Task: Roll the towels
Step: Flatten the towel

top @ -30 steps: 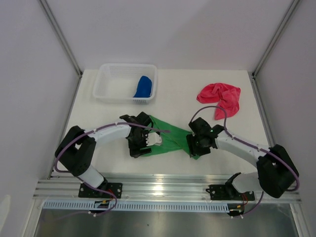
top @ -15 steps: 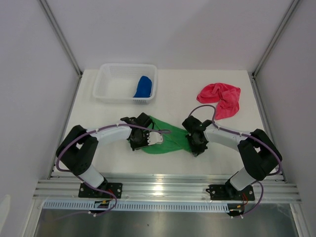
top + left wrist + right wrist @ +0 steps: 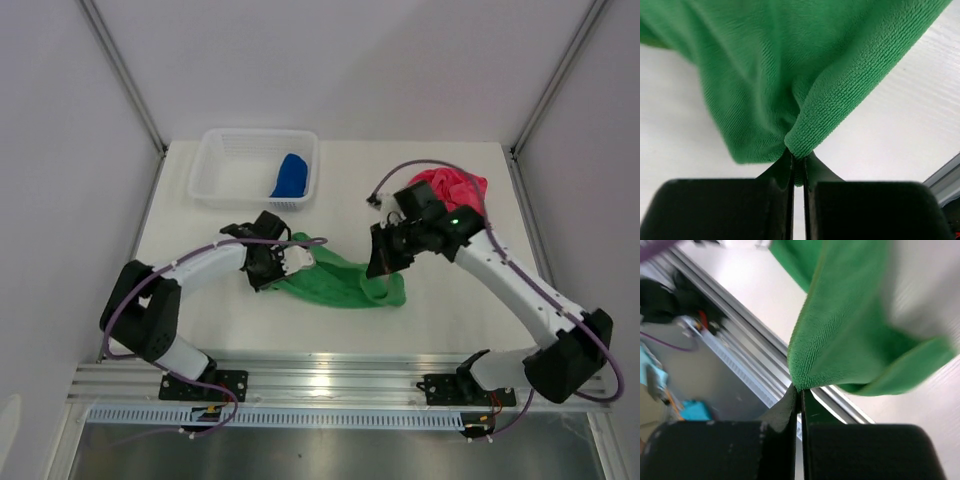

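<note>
the green towel lies on the table just toward 6 o'clock from the middle, stretched in a crumpled band between the two grippers

the left gripper is clenched on the towel's 9 o'clock end. in the left wrist view its jaws stand pressed together on a folded edge of the cloth, which bunches out from the pinch and spreads over the white tabletop

the right gripper is clamped on the towel's 3 o'clock end. its arm reaches in from 5 o'clock, and the cloth rises from the table to the fingertips. in the right wrist view the jaws are closed tight on a corner of the towel, and the rest hangs away from the pinch in a soft fold. that view is blurred, and the far part of the cloth cannot be made out well

the basket stands at 11 o'clock, well apart from the green towel. the blue towel sits inside it as a compact bundle against the 3 o'clock end wall

the pink towel lies crumpled at 1 o'clock, partly hidden behind the right arm's wrist and apart from the green towel. whether the arm touches it cannot be told

the rail that carries both arm bases runs along the 6 o'clock edge
</note>
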Controlling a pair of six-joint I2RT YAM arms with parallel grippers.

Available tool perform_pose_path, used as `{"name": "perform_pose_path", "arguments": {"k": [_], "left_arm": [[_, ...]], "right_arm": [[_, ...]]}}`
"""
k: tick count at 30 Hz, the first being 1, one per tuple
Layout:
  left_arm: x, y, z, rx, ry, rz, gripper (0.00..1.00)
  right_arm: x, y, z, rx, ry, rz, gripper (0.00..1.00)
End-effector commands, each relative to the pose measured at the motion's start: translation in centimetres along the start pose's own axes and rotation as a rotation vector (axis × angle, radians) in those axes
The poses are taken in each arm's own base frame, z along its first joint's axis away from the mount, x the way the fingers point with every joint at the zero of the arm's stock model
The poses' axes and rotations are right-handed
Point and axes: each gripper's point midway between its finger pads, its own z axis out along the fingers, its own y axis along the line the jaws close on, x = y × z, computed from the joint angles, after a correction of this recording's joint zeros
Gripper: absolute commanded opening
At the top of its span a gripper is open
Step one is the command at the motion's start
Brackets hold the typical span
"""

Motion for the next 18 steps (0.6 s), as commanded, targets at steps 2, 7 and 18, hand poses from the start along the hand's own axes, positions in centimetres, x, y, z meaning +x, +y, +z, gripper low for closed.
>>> {"name": "perform_pose_path", "arguments": {"k": [2, 7, 18], "left_arm": [[-1.7, 1.5, -3.6, -0.037, -0.103, 0.039, 0.01], [-1.6, 1.9, -4.1, -0.048, -0.116, 0.075, 0.01], [-1.3, 2.5, -3.8, -0.043, -0.113, 0.041, 0.01]], "right_arm": [[-2.0, -1.4, -4.3, -0.131, -0.053, 0.131, 0.0], [-6.7, -10.2, -1.1, -0.046, -0.119, 0.26, 0.0], [-17.3, -24.2, 1.3, 0.258, -0.285, 0.495, 0.62]]}}
